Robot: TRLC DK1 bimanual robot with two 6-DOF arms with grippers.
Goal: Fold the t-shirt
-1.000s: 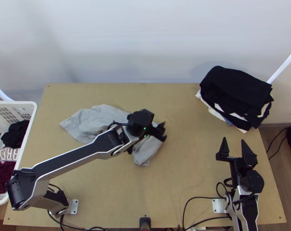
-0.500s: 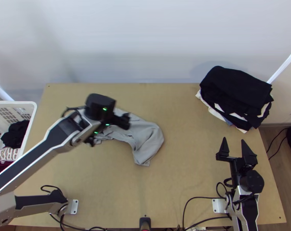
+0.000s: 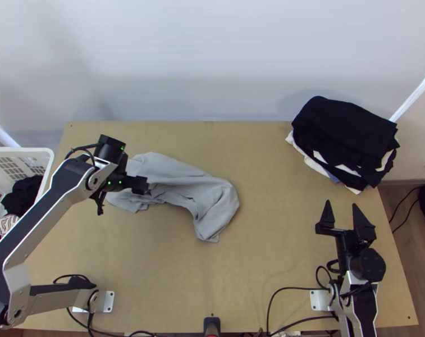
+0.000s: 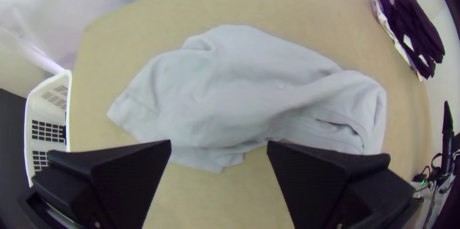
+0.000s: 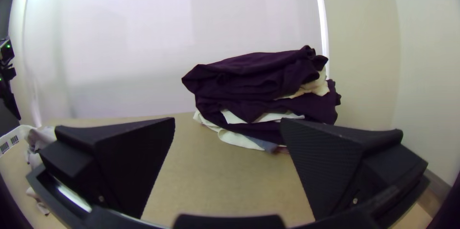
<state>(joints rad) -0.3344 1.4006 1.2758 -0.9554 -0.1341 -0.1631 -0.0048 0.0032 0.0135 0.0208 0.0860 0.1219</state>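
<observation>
Pale wall point(image 3: 212, 67) rises behind the light wooden bench point(image 3: 274, 236) that I'm watching from my end of the link. On the bench, left of the middle, I have the grey T-shirt point(image 3: 178, 182), lying rumpled and partly bunched, with creases running along it. From its broad left part it stretches toward the middle of the bench, where the right end bends round toward the near edge.

My left end effector point(image 3: 123, 199) is up over the T-shirt's left side, released, its two flat black fingers point(image 4: 139, 171) spread wide. The right end effector point(image 3: 341, 204) is released too, its fingers well apart, above the right side of the bench and pointing toward the far edge. Beyond it, at the far right corner, I can see a stack of clothes point(image 3: 347, 137), dark cloth on top and paler edges poking out lower down.

Off the bench's left side stands a white plastic basket point(image 3: 41, 150) with a black garment point(image 3: 22, 194) and other clothes inside.
</observation>
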